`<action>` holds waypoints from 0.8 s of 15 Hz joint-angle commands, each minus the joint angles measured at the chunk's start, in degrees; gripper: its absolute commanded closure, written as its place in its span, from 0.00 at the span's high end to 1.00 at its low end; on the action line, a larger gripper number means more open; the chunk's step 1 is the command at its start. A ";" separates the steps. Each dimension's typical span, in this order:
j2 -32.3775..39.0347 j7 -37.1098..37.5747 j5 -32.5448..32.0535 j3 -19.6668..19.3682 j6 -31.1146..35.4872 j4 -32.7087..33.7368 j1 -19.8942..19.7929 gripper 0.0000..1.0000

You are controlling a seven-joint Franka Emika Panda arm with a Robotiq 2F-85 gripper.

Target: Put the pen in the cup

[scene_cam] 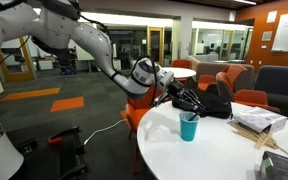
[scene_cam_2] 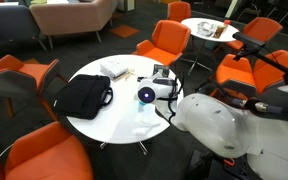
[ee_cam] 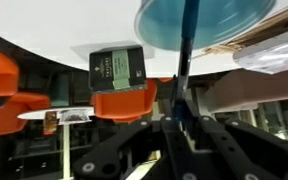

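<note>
The teal-blue cup [scene_cam: 189, 126] stands upright on the round white table [scene_cam: 224, 155], near its edge. My gripper [scene_cam: 183, 101] hovers just above the cup. The wrist view stands upside down: the cup's round opening [ee_cam: 206, 22] is at the top. The thin dark pen [ee_cam: 185, 70] runs from between my fingers [ee_cam: 176, 122] straight toward the cup's mouth. The gripper is shut on the pen. In an exterior view my gripper [scene_cam_2: 162, 84] is over the table and hides the cup.
A black laptop bag [scene_cam: 210, 103] [scene_cam_2: 84, 95] lies on the table behind the cup. Pale wooden sticks [scene_cam: 275, 141] and white papers [scene_cam: 256, 120] lie at the far side. A dark labelled box [ee_cam: 117, 68] shows on the table. Orange chairs [scene_cam_2: 44, 150] ring the table.
</note>
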 commanded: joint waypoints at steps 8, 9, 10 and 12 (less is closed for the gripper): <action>7.04 -0.04 9.59 -0.84 4.78 -1.27 4.70 0.65; 5.81 -0.34 10.56 -0.62 4.93 -1.59 4.47 0.73; 4.21 -1.12 11.36 -0.25 4.76 -1.89 4.04 0.82; -2.49 -4.76 12.64 1.69 3.30 -2.84 1.40 0.99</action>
